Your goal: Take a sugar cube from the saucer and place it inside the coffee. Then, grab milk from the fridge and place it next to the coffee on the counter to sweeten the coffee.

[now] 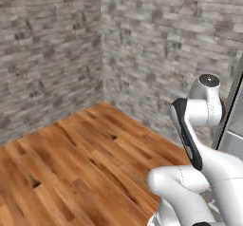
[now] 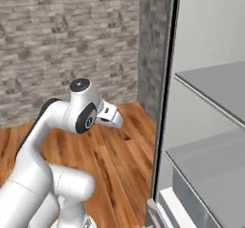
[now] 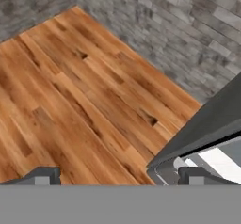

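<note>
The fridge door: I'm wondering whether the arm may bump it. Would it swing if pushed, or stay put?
The fridge stands open, pale shelves exposed, so a nudge would probably swing the door. Its tall dark edge looks rigid, unlikely to flex. The open gripper holds nothing.

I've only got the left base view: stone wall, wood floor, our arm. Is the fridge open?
Observer: Yes. The right base view looks inside the tall silver-grey fridge, where two pale grey shelves show.
Operator: Where is the hand camera looking?
Observer: Down at the brown wooden plank floor, beside the fridge's lower corner.
Operator: Pincer state?
Observer: The pincer is open, its dark tips far apart.
</note>
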